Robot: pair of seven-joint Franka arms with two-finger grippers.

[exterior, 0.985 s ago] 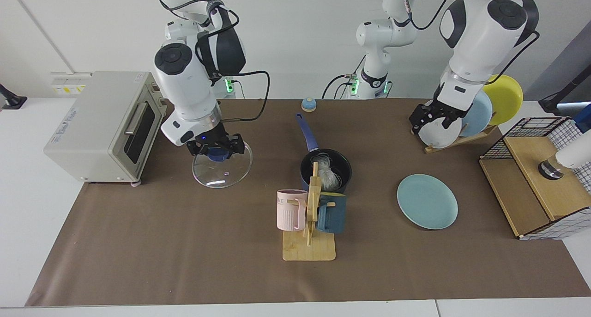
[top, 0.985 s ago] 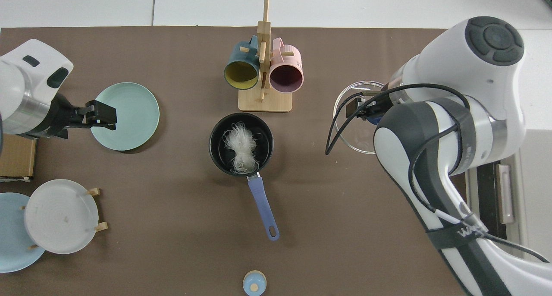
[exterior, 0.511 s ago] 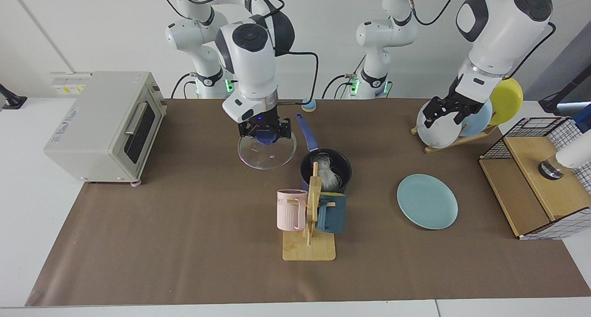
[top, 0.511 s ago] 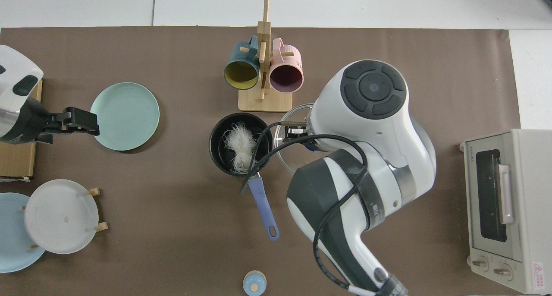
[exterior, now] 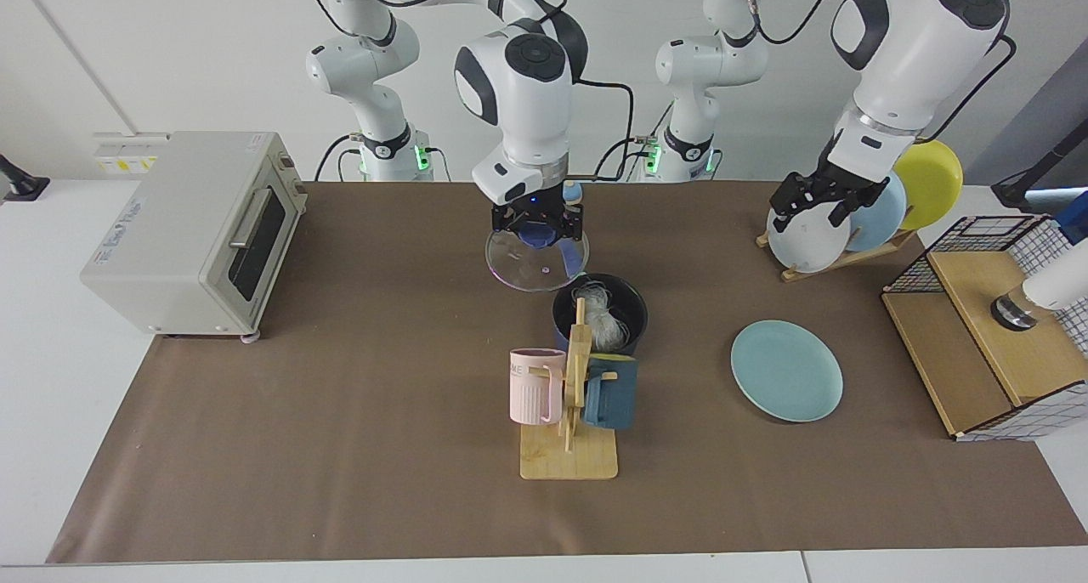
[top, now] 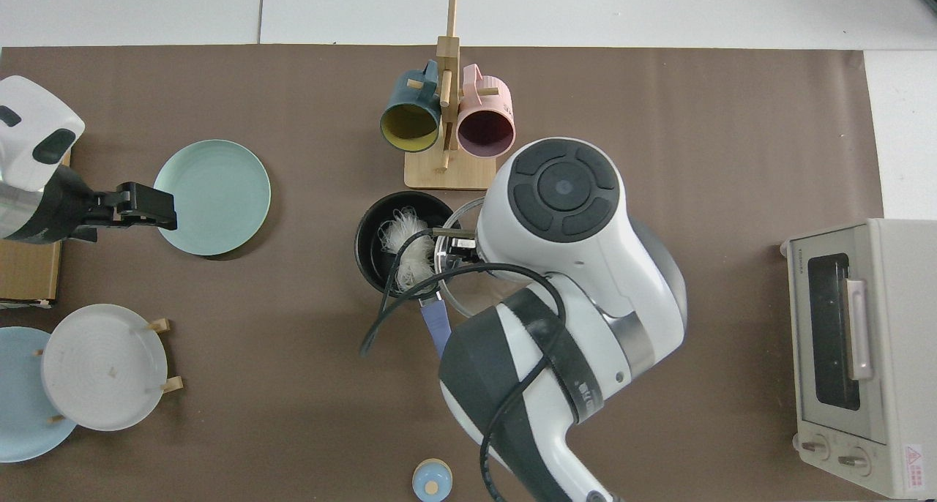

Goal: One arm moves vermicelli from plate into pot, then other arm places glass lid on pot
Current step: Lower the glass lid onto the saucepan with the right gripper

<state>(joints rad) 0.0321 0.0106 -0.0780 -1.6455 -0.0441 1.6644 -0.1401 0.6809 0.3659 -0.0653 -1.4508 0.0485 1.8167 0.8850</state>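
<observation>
Noodles were in, lid on its way! The vermicelli (exterior: pixel 600 321) sat inside the pot (exterior: pixel 631 304), and the plate (exterior: pixel 787 370) lay bare at the pot's three o'clock in the facing view. The right gripper (exterior: pixel 537 227) pinched the knob of the glass lid (exterior: pixel 535 263), which hung at the pot's ten o'clock, apparently not yet seated. The left gripper (exterior: pixel 823 202) waited by the plate rack (exterior: pixel 841 256), fingers spread on nothing.

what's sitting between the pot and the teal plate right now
Nothing: in the top view only bare brown table cover lies between the pot and the teal plate.
</observation>
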